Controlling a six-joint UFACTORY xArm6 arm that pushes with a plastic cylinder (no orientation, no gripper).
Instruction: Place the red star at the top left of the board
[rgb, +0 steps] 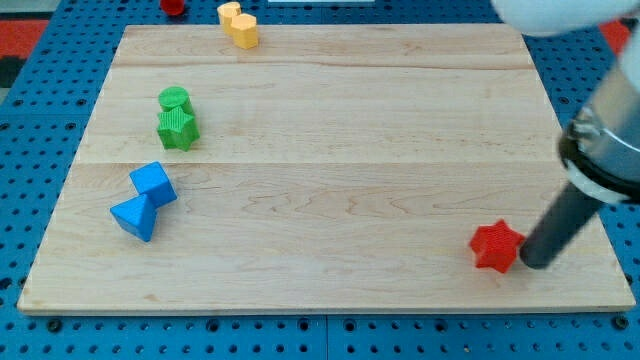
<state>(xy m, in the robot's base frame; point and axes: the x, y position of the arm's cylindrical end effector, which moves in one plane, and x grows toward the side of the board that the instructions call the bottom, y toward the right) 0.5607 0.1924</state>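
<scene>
1. The red star-shaped block (496, 246) lies near the bottom right corner of the pale wooden board (330, 180).
2. My tip (530, 262), the lower end of the dark rod, sits just beside the star on the view's right, seemingly touching it; it has no jaws.
3. Well apart at the view's left lie a blue cube (153, 184) and a blue triangular block (134, 216), touching.
4. Above them sit a green star block (177, 127) and a green round block (174, 99).
5. Two yellow blocks (238, 24) rest at the top edge.

I read this as a robotics lab bench. My desk (330, 120) is a pale wooden board laid on a blue perforated mounting plate (300, 340), the kind used for fixtures. Small moulded toy pieces such as the blue cube (153, 183) look like test objects, not household goods.
</scene>
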